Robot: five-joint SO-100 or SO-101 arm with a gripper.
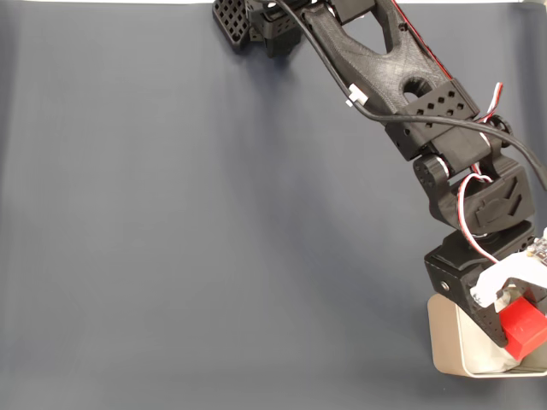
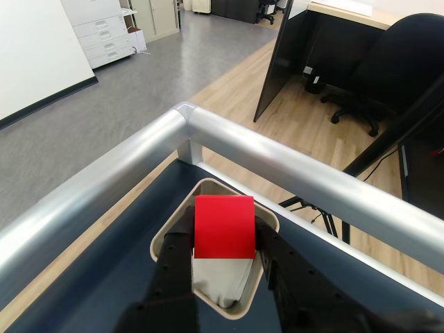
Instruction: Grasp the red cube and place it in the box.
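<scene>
My claw [image 2: 223,258] is clamped on the cube [image 2: 223,226], one dark finger [image 2: 175,258] on each side of it, and in the wrist view the red block hangs squarely over the mouth of the box [image 2: 164,241]. I read this as a carry finished and a release pending: the cube sits above the white padding [image 2: 216,283] inside, not touching it as far as I can tell, with the pale rim showing on both sides of the fingers. The fixed view agrees, with the arm [image 1: 376,73] stretched down to the lower right corner of the grey table [image 1: 171,222], the cube [image 1: 523,329] held at the claw [image 1: 511,323] over the box [image 1: 445,337], which lies partly cut off by the picture's edge. The box sits tight in the table's corner, just inside the metal rail [image 2: 277,163], which is why the arm has to reach out so far and why the wrist is pitched down. The grip looks centred on the cube's side faces, so it should fall straight when I part the fingers. I'd judge the task nearly done; what remains is to lower a little if there is room, then let go. The risk I see is the cube clipping the near rim and tumbling out onto the table, since the box is not much wider than the claw.
</scene>
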